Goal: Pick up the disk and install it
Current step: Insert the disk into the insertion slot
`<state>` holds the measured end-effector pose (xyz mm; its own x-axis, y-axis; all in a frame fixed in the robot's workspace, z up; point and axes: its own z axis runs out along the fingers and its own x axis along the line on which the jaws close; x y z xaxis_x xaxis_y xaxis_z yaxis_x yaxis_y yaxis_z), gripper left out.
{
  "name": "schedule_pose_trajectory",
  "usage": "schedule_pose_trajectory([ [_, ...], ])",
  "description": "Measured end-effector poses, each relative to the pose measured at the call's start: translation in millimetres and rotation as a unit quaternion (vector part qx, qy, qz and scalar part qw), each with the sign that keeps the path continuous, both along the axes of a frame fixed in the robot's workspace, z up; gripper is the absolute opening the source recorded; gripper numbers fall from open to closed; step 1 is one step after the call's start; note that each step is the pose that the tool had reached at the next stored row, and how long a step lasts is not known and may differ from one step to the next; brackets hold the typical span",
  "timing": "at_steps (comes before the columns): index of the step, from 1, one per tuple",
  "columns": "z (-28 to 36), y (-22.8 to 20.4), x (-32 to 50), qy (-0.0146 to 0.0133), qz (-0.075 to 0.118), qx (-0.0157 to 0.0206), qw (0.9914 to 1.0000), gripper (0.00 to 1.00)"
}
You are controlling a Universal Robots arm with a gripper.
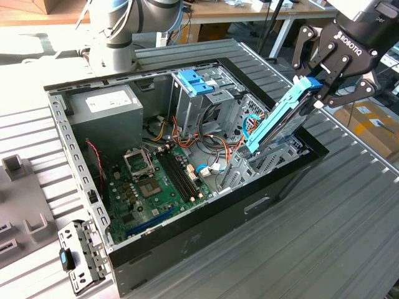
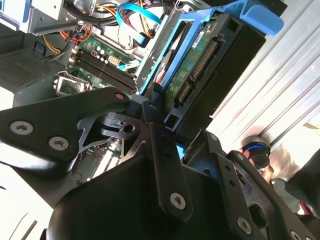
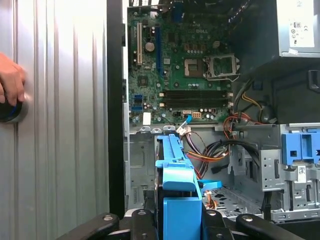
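Gripper (image 1: 313, 92) is pinching the disk (image 1: 277, 121) by its upper end, fingers pressing on the blue rails. Disk is tilting steeply, its lower end dipping into the open computer case (image 1: 187, 240) at the exterior view's right. Orange and red cables (image 1: 215, 146) are lying just beside that lower end, between it and the drive cage (image 1: 206, 103). Second wrist view is showing the disk's green circuit side and connector (image 2: 202, 67). First wrist view is showing a hand (image 3: 10, 82) resting on a dark knob (image 3: 7, 112) outside the case.
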<state>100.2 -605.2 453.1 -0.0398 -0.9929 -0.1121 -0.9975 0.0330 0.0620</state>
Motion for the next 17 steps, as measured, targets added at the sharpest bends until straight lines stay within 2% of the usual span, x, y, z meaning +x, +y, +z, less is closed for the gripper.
schedule_pose_trajectory([
  [3,-2.0,0.7,-0.4,0.0000,0.000,0.0000,1.00000,0.36],
  [5,-2.8,3.4,-1.2,0.0000,0.000,0.0001,1.00000,0.36],
  [8,-4.9,3.5,-1.2,0.0000,0.000,0.0001,1.00000,0.36],
  [12,-8.0,4.3,-1.2,0.0000,0.014,-0.0001,0.99990,0.36],
  [17,-14.3,6.2,-1.2,0.0000,0.014,0.0002,0.99990,0.36],
])
